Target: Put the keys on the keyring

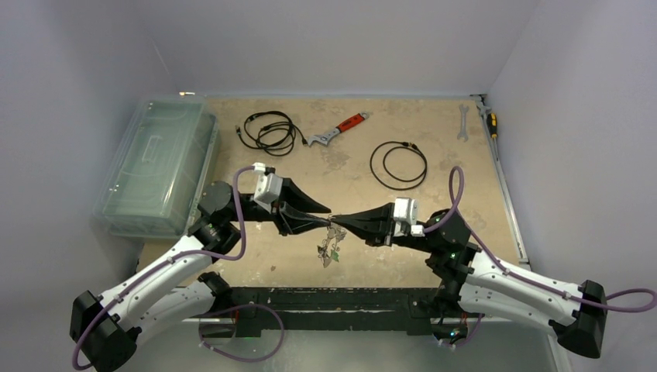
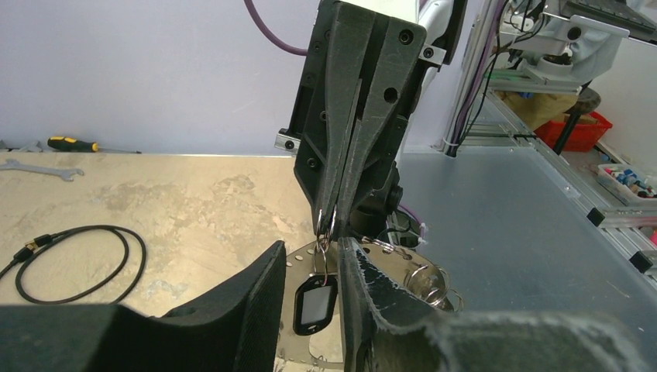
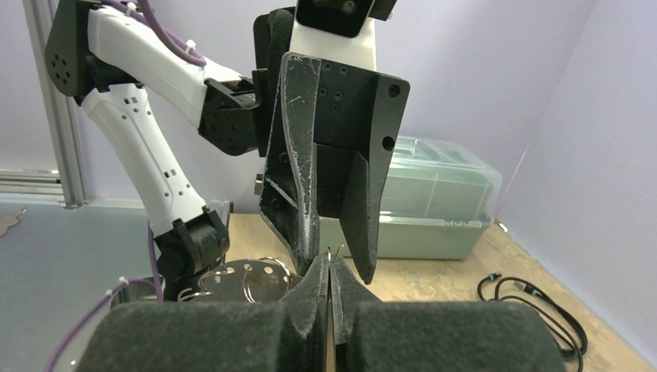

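Both grippers meet above the table's middle. My right gripper (image 3: 330,263) is shut on a small wire split ring (image 2: 328,222), seen from the left wrist as two loops poking out of its fingertips. A dark-tagged key (image 2: 315,302) hangs from that ring, in the gap between the fingers of my left gripper (image 2: 312,246), which stands open around it without pinching it. The keyring (image 2: 300,256), a grey metal hoop with a dotted edge, lies just behind the tag and against my left gripper's right finger (image 2: 364,294). More keys (image 1: 329,249) dangle below the two grippers.
A clear plastic box (image 1: 159,167) stands at the left. Two black cable coils (image 1: 267,132) (image 1: 398,164) and a red-handled wrench (image 1: 338,130) lie further back. A spanner (image 1: 463,122) and a screwdriver (image 1: 491,122) rest by the right wall.
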`<state>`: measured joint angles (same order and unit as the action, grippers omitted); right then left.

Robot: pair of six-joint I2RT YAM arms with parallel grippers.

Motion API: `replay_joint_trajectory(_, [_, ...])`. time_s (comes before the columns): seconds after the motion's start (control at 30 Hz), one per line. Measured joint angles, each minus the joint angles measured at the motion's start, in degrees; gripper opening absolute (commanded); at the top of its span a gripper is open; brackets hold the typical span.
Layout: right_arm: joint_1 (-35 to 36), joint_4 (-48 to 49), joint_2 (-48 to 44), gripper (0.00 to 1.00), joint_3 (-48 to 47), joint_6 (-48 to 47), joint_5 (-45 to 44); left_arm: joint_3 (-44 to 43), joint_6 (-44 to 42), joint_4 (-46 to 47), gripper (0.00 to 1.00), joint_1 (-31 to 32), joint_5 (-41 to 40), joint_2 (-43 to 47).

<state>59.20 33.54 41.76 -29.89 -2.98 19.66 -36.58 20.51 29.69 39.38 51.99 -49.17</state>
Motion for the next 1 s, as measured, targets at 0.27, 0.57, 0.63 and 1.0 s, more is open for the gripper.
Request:
replay_joint_trajectory(0.27, [-0.02, 2.56, 0.70, 0.00, 0.00, 0.87, 0.85, 0.81, 0.50, 1.20, 0.24, 0.00, 0.48, -0.17])
replay_joint_trajectory(0.57, [-0.02, 5.44, 2.51, 0.00, 0.00, 1.99, 2.36, 1.53, 2.45, 4.07, 0.25, 0.00, 1.38, -0.28])
replay_joint_trajectory(0.63, [-0.02, 5.92, 2.91, 0.00, 0.00, 2.14, 2.54, 1.86, 2.78, 4.44, 0.23, 0.00, 1.38, -0.20])
replay_joint_trajectory(1.0, [-0.09, 8.35, 4.26, 0.00, 0.00, 4.24, 2.67, 2.08, 2.78, 4.90, 0.00, 0.00, 1.14, 0.50])
